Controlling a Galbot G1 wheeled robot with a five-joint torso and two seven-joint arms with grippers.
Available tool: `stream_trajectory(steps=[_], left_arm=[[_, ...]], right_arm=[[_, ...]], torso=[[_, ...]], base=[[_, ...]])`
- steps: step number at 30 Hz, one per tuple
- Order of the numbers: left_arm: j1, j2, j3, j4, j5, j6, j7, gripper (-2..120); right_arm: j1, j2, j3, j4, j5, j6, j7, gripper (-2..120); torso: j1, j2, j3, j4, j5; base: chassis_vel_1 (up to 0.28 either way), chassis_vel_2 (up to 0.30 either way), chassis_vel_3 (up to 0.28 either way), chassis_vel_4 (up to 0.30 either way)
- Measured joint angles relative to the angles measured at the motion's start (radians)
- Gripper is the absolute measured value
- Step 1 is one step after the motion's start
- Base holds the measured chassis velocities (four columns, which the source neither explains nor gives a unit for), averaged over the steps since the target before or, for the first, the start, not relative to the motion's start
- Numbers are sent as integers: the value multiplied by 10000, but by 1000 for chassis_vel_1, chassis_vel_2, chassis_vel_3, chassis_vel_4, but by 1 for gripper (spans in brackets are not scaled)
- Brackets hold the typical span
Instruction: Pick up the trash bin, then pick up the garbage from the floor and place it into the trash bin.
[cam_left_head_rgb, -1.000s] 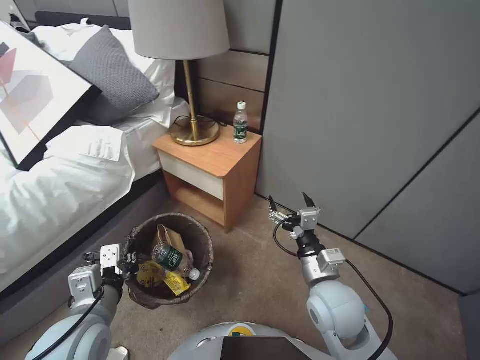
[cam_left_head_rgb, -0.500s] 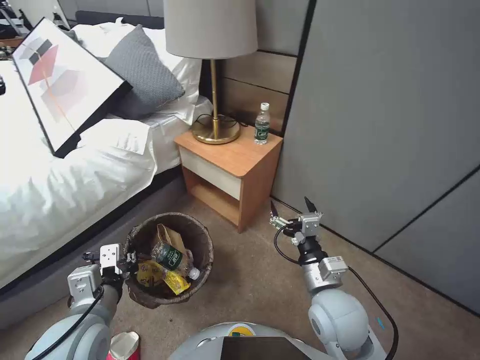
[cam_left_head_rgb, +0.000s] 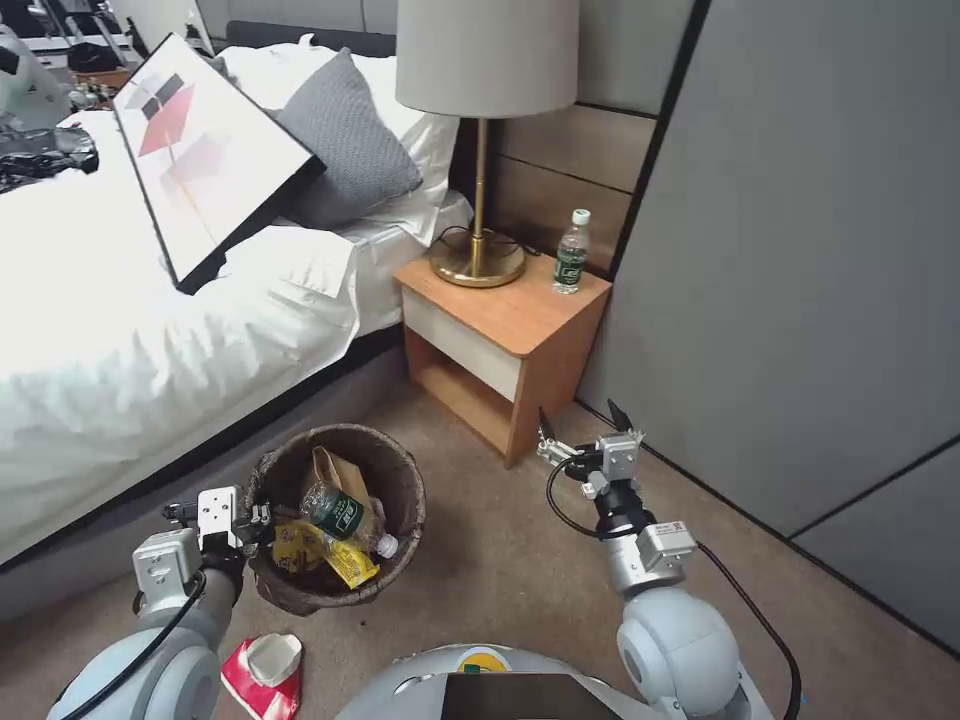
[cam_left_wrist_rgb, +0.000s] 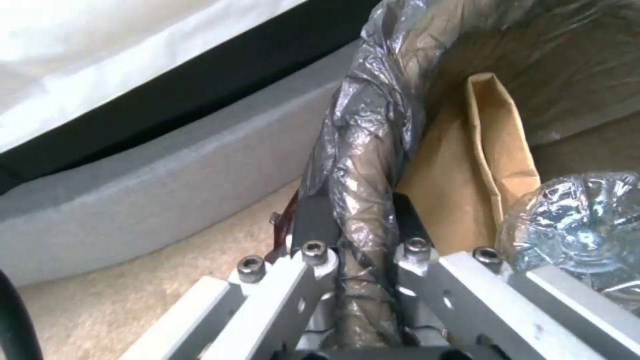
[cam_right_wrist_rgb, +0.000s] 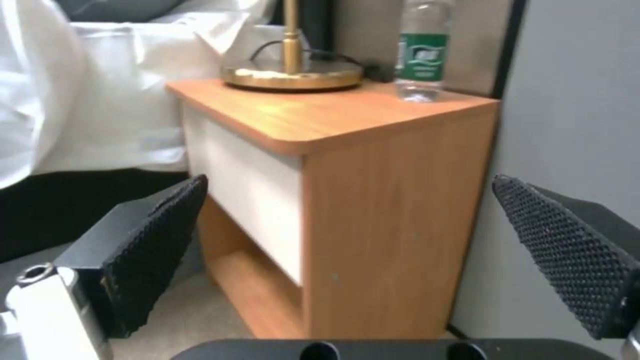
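Note:
The trash bin (cam_left_head_rgb: 300, 592), lined with a wrinkled dark bag, sits low at my front left. My left gripper (cam_left_head_rgb: 256, 520) is shut on its near-left rim; the left wrist view shows the fingers (cam_left_wrist_rgb: 313, 220) pinching the bag-covered rim (cam_left_wrist_rgb: 363, 150). Inside lie a brown paper bag (cam_left_head_rgb: 337, 474), a green-labelled bottle (cam_left_head_rgb: 338, 511) and yellow wrappers (cam_left_head_rgb: 325, 556). A red-and-white packet of garbage (cam_left_head_rgb: 262, 673) lies on the carpet just before the bin, beside my left arm. My right gripper (cam_left_head_rgb: 583, 424) hangs open and empty near the nightstand's front corner.
A wooden nightstand (cam_left_head_rgb: 505, 330) carries a brass lamp (cam_left_head_rgb: 478, 258) and an upright water bottle (cam_left_head_rgb: 571, 252). The bed (cam_left_head_rgb: 120, 340) runs along the left, holding a framed picture (cam_left_head_rgb: 215, 150). Grey wall panels (cam_left_head_rgb: 800, 250) close the right. Open carpet (cam_left_head_rgb: 500, 560) lies between my arms.
The whole head view has shifted right as the camera turned left. The red-and-white packet has come fully into view at the lower left. Both arms keep their poses, the bin still held.

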Motion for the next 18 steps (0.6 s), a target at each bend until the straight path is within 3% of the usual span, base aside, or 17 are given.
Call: stream_trajectory(steps=[18], left_arm=[[23,-16,19,0,-1,-18,-6,3]], right_arm=[[-93,-35,-333,-5,-109,24,-3,100]], torso=[[0,0,0,0,0]], base=[[55,57,56,58]])
